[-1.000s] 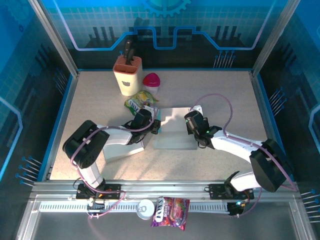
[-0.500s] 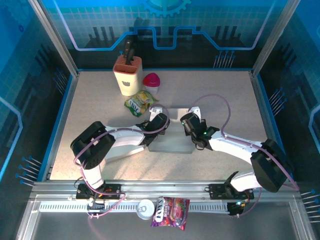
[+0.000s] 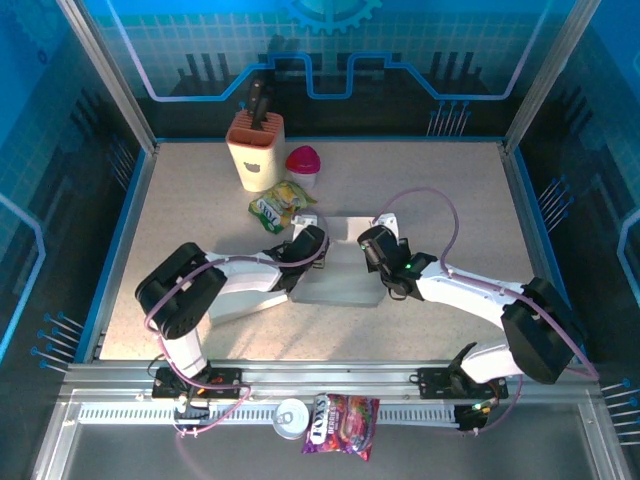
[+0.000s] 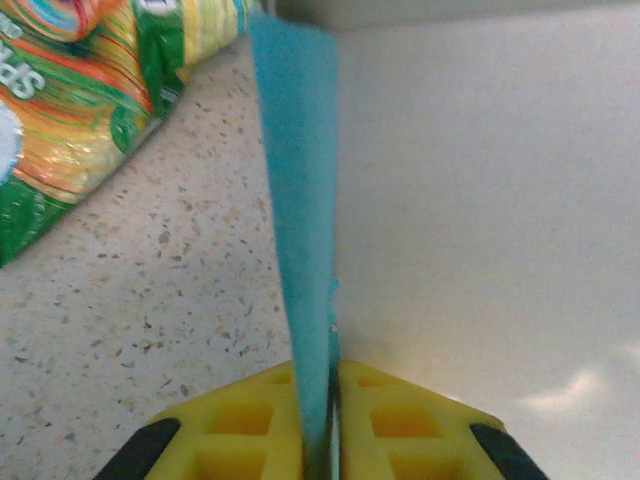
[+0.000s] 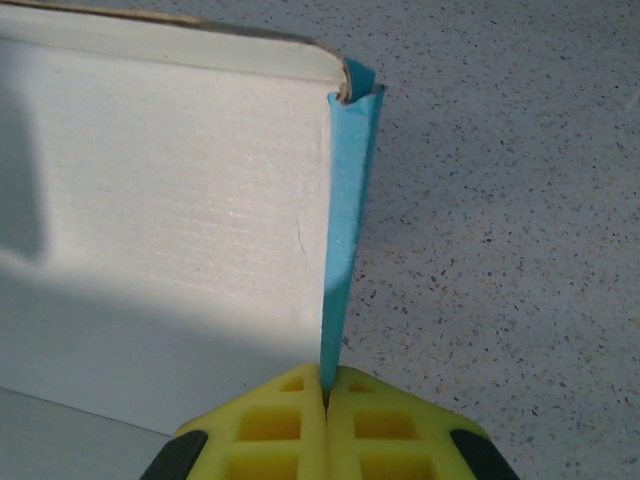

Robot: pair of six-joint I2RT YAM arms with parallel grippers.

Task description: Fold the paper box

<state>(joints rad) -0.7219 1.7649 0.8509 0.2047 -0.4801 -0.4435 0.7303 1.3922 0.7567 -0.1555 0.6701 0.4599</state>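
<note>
The box (image 3: pixel 340 272) is sitting in the middle of the counter (image 3: pixel 190 200), between the two arms. Its white inside is facing up and its blue outside is showing along the side walls. The left claw (image 4: pixel 318 405) is pinching the left wall (image 4: pixel 295 160) at its edge, with the pads pressing the blue card from both sides. The right claw (image 5: pixel 326 385) is pinching the right wall (image 5: pixel 348 190) the same way, below a corner where the card is curling over a little. Both walls seem to be standing close to upright.

The step in hand looks like raising and creasing these two walls. It is probably going best if both claws are moving evenly, so the box is not sliding or twisting and its base is staying flat on the counter. The card looks thin, so a hard pull risks kinking it partway up the wall instead of bending it at the fold line.

A snack bag (image 4: pixel 90 100) is lying just beside the left wall, and any drift that way could be nudging it. A knife block (image 3: pixel 255 150) is standing well apart, farther back.
</note>
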